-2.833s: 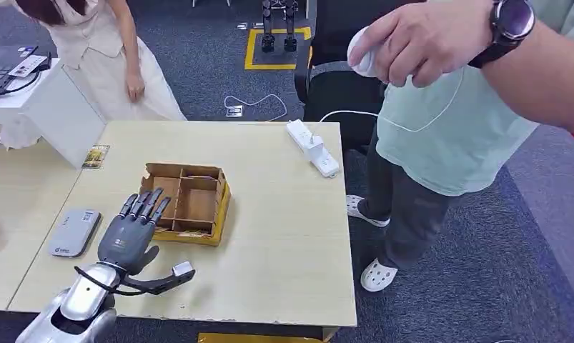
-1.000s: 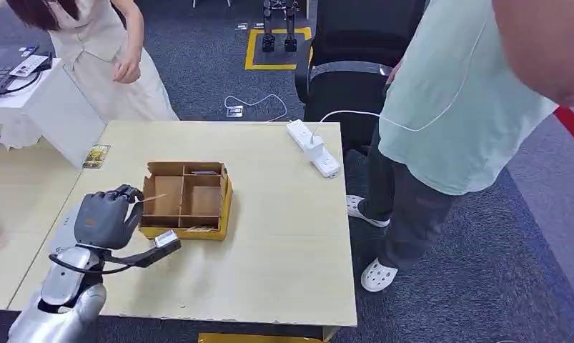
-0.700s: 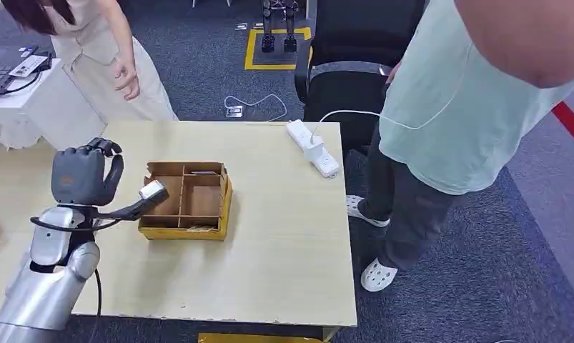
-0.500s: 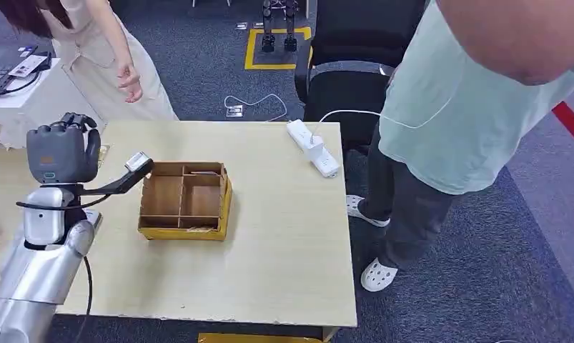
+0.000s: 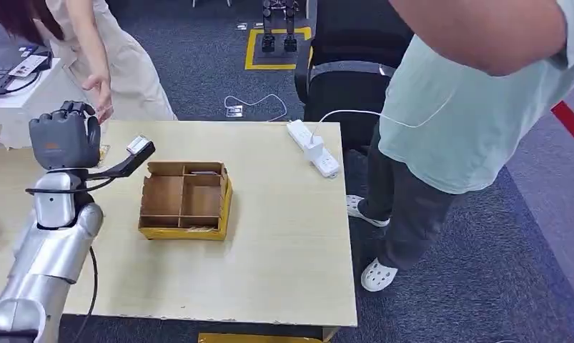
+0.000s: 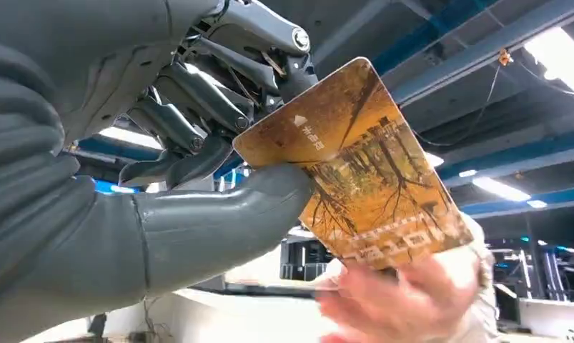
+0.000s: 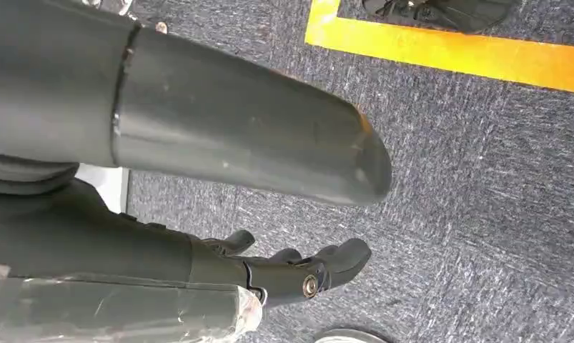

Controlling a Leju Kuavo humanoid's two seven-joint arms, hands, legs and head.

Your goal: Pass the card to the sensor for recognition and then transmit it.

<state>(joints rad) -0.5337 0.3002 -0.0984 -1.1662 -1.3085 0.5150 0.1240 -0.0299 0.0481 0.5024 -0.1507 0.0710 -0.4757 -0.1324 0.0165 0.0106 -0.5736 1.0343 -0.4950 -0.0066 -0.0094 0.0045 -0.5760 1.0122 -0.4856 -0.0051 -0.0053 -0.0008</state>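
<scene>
My left hand (image 5: 65, 137) is raised above the table's back left corner with its fingers curled. In the left wrist view it pinches a card (image 6: 355, 164) between thumb and fingers (image 6: 198, 107). The card is orange-brown with a picture of trees. A person's hand (image 6: 402, 300), blurred, is at the card's free edge; I cannot tell whether it grips the card. In the head view that person's hand (image 5: 98, 93) hangs just beyond my left hand. My right hand (image 7: 298, 275) hangs over dark carpet, its fingers apart and holding nothing.
A brown cardboard box (image 5: 185, 200) with compartments stands on the wooden table (image 5: 284, 250). A white power strip (image 5: 312, 148) lies at the back edge. A person in a green shirt (image 5: 455, 107) stands close on the right. A white desk with a laptop (image 5: 5, 68) is at the far left.
My left hand closed on the card beside the box, then rose and moved to the back left. The person in white lowered a hand toward it.
</scene>
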